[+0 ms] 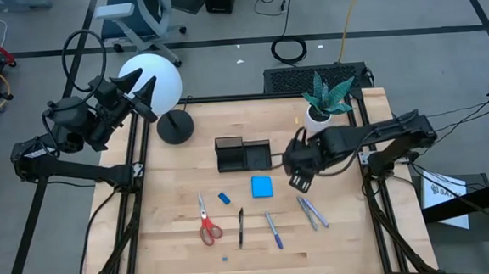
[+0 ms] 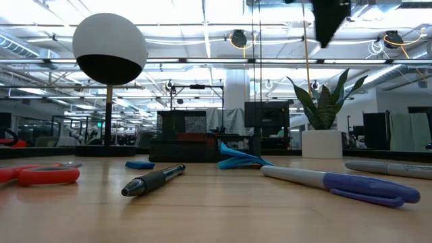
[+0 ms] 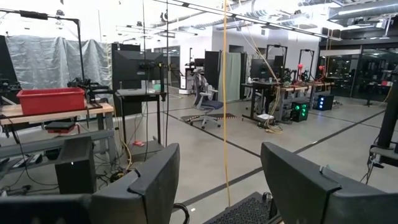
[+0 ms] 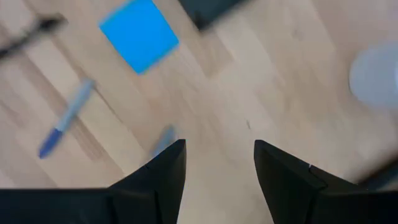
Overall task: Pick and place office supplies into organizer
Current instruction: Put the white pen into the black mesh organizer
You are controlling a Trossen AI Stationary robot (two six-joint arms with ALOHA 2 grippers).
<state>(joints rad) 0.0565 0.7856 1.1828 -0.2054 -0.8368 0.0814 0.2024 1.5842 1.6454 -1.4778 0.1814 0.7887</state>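
The black organizer [image 1: 243,154] stands mid-table. Nearer lie the blue note pad [image 1: 262,186], a small blue eraser [image 1: 224,198], red-handled scissors [image 1: 207,224], a black pen [image 1: 241,226], a blue pen [image 1: 273,229] and greyish pens [image 1: 311,212], all flat on the wood. My right gripper [image 1: 298,180] hovers open above the table, just right of the note pad [image 4: 139,34] and over a greyish pen's tip [image 4: 163,140]; it holds nothing. My left gripper [image 1: 144,92] waits open, raised beside the lamp globe at the far left.
A lamp with a white globe [image 1: 154,81] and a round black base [image 1: 175,127] stands at the far left. A potted plant [image 1: 326,106] sits far right, close to my right arm. Bare wood lies along the near edge [image 1: 336,250].
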